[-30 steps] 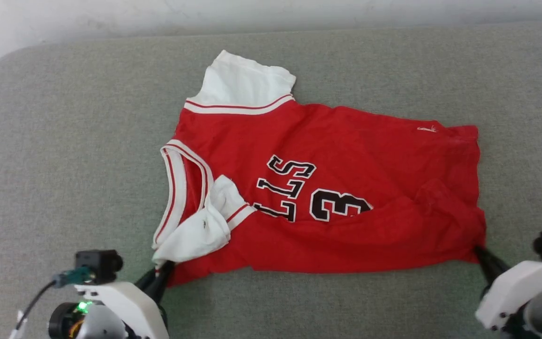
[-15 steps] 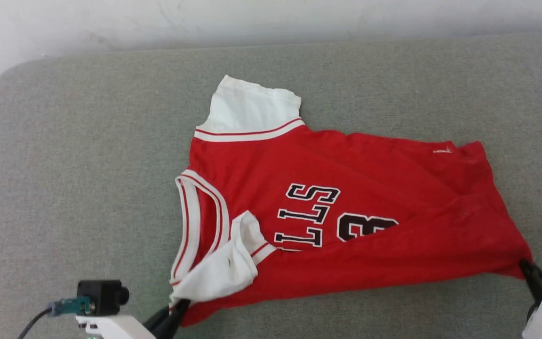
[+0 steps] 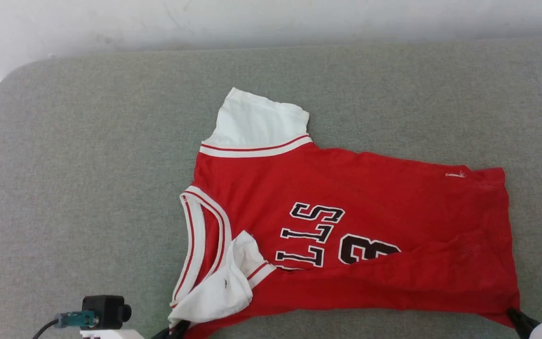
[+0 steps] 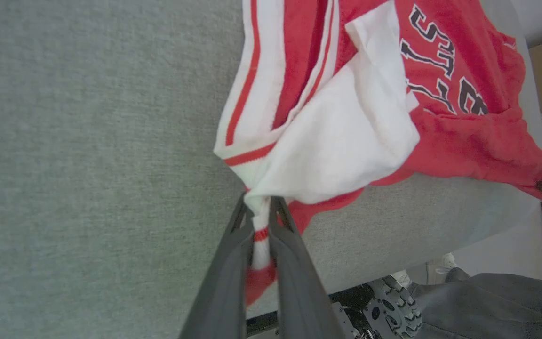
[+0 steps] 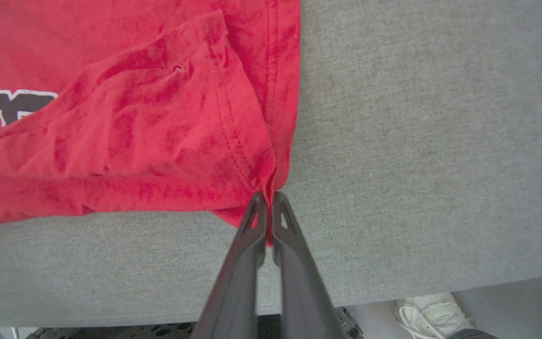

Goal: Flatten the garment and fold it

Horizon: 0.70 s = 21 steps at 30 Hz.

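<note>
Right wrist view: white shoe [image 5: 428, 313] | head view: garment [image 3: 370, 202], far sleeve [image 3: 257, 120]

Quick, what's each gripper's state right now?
Left gripper: closed on the red jersey, near corner at the sleeve end.
Right gripper: closed on the same jersey, near hem corner.

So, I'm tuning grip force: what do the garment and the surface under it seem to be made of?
The garment: soft matte knit, probably cotton jersey, since it creases and bunches limply. The surface: grey matte fabric, woven or felt-like, judging by its fine speckled texture.
</note>
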Available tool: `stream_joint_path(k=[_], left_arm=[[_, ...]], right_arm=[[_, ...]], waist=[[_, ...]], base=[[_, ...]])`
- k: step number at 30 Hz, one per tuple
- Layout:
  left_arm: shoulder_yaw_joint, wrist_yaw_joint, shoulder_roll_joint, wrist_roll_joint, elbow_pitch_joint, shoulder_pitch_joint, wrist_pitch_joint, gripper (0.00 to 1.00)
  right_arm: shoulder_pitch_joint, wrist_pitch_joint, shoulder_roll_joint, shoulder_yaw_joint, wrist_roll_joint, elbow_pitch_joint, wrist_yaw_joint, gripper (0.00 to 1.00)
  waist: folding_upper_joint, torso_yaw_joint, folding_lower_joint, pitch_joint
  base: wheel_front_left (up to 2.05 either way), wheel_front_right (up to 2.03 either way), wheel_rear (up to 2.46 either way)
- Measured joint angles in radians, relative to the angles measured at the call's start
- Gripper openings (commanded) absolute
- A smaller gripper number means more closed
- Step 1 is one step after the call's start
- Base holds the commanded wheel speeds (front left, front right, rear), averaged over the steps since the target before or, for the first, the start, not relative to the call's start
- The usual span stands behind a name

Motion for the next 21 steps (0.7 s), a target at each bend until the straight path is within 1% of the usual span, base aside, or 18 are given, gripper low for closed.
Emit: stream_joint_path(k=[5, 6, 7, 8, 9, 10, 11, 12, 13, 18, 21], left_arm=[[-0.003, -0.013, -0.011, 0.035, 0.086, -0.053, -0.063, 0.00], [-0.007, -0.018, -0.015, 0.035, 0.100, -0.060, -0.068, 0.05], [-0.008, -0.019, -0.019, 0.035, 0.114, -0.063, -0.074, 0.24], [-0.012, -0.020, -0.021, 0.035, 0.126, -0.065, -0.074, 0.31], [-0.014, -0.023, -0.021, 0.035, 0.135, -0.067, -0.075, 0.44], [-0.014, -0.026, -0.022, 0.035, 0.141, -0.067, -0.081, 0.83], [-0.015, -0.026, -0.024, 0.035, 0.146, -0.070, -0.086, 1.00], [-0.016, -0.026, -0.025, 0.035, 0.151, -0.072, -0.088, 1.00], [-0.015, -0.028, -0.029, 0.033, 0.151, -0.073, -0.094, 1.00], [-0.005, -0.027, -0.045, 0.017, 0.141, -0.070, -0.115, 1.00], [0.018, -0.025, -0.053, -0.007, 0.101, -0.044, -0.131, 1.00]], right_arm=[[-0.019, -0.061, 0.000, 0.041, -0.019, 0.057, 0.000, 0.00], [-0.024, -0.071, 0.000, 0.046, -0.020, 0.068, 0.000, 0.00], [-0.029, -0.079, 0.000, 0.049, -0.023, 0.077, 0.000, 0.00], [-0.034, -0.085, -0.001, 0.053, -0.026, 0.087, 0.000, 0.00], [-0.037, -0.089, -0.002, 0.059, -0.030, 0.096, 0.000, 0.00], [-0.042, -0.099, -0.002, 0.062, -0.034, 0.102, 0.000, 0.00], [-0.047, -0.106, -0.003, 0.063, -0.035, 0.107, 0.000, 0.00], [-0.049, -0.112, -0.005, 0.066, -0.036, 0.112, 0.000, 0.33], [-0.050, -0.118, -0.005, 0.066, -0.035, 0.115, 0.000, 1.00], [-0.049, -0.145, -0.005, 0.072, -0.030, 0.109, 0.000, 1.00], [-0.042, -0.150, -0.005, 0.069, -0.013, 0.078, 0.000, 1.00]], waist=[[0.0000, -0.002, 0.0000, -0.012], [0.0000, -0.003, 0.0000, -0.015], [0.0000, -0.004, 0.0000, -0.018], [0.0000, -0.005, 0.0000, -0.021], [0.0000, -0.006, 0.0000, -0.024], [0.0000, -0.007, 0.0000, -0.026], [0.0000, -0.007, 0.0000, -0.028], [0.0000, -0.007, 0.0000, -0.030], [0.0000, -0.007, 0.0000, -0.032], [0.0000, -0.003, 0.0000, -0.040], [0.0000, -0.001, 0.0000, -0.044]], base=[[0.00, 0.00, 0.00], [0.00, 0.00, 0.00], [0.00, 0.00, 0.00], [0.00, 0.00, 0.00], [0.00, 0.00, 0.00], [0.00, 0.00, 0.00], [0.00, 0.00, 0.00], [0.00, 0.00, 0.00], [0.00, 0.00, 0.00], [0.00, 0.00, 0.00], [0.00, 0.00, 0.00]])
